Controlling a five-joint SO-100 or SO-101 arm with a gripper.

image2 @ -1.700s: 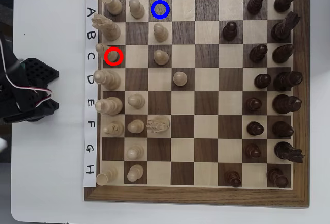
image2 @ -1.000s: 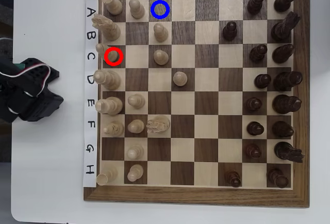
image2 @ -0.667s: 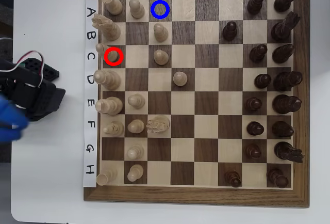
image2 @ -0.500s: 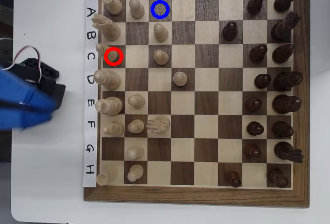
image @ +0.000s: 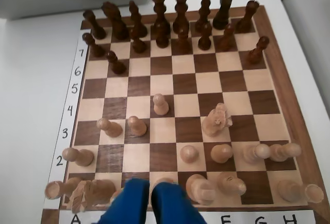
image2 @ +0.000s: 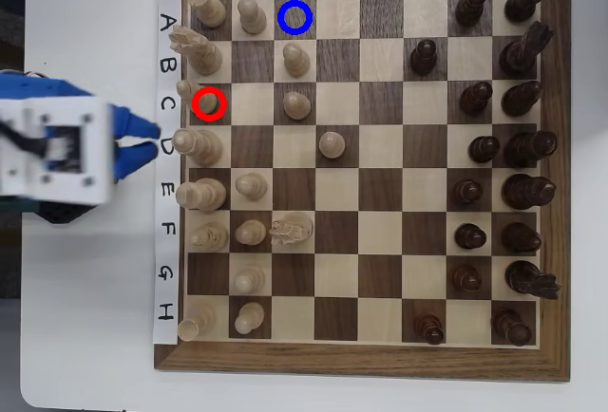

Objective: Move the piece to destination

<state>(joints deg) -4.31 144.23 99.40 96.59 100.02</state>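
In the overhead view the piece [image2: 211,103], a slender light beige one with a small round head, stands on square C1 inside a red ring, at the board's left edge. The destination [image2: 294,17] is the dark square A3 with a thin blue ring, and it is bare. My gripper [image2: 157,139] hovers just off the board's left edge beside the C and D labels, left of the piece. Its blue fingers [image: 135,203] are close together and hold nothing. In the wrist view they cover the piece.
In the overhead view a light knight [image2: 198,48] and a tall light piece [image2: 204,146] flank the piece. Light pawns stand at A2 [image2: 252,15], B3 [image2: 296,56] and C3 [image2: 297,103], around the ringed square. Dark pieces [image2: 518,99] fill the right side.
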